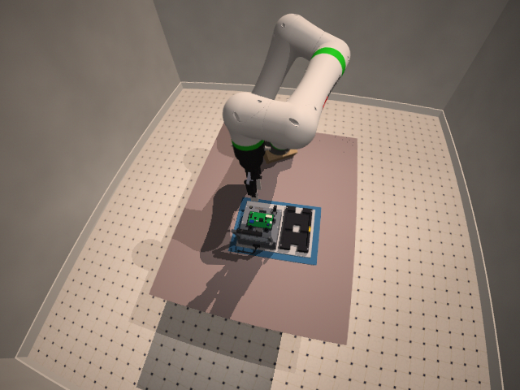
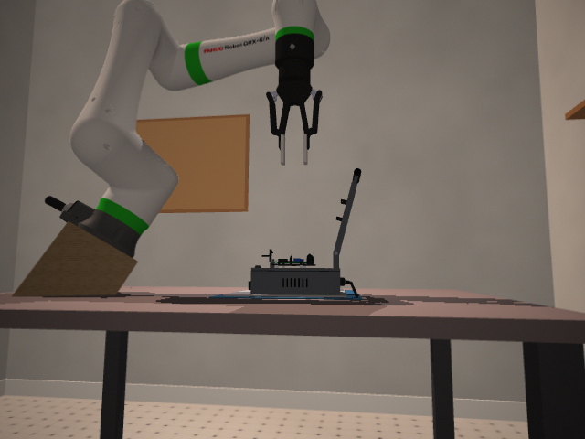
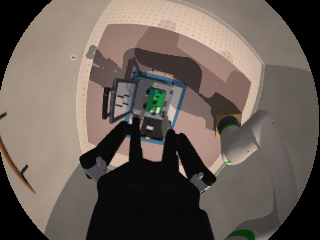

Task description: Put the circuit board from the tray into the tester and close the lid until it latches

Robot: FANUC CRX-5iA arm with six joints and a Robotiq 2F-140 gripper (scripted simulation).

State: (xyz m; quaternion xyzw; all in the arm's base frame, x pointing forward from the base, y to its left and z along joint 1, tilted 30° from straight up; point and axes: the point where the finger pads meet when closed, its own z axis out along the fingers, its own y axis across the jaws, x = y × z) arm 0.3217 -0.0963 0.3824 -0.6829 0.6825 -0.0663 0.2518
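Note:
The green circuit board (image 1: 260,220) (image 2: 279,261) (image 3: 156,101) lies face up in the tester (image 2: 316,281). Its white connector end is on the side toward the tray, the end nearest the hook (image 1: 275,208). It looks level in the exterior view; whether both pins pass through its holes cannot be seen. The lid (image 2: 345,215) (image 3: 123,100) stands open, tilted slightly back, with its black handle (image 2: 356,172) (image 3: 105,103) at the top. My gripper (image 2: 294,163) (image 3: 153,118) is partly open and empty, high above the tester. The black tray (image 1: 303,220) beside the tester holds no board.
The tester and tray stand on a blue-edged mat (image 1: 316,235). A black cable (image 2: 352,285) leaves the tester on the hinge side. The raised lid stands to the right of the fingers in the exterior view, its top just below fingertip height. The wooden robot base (image 2: 70,269) is at the left there.

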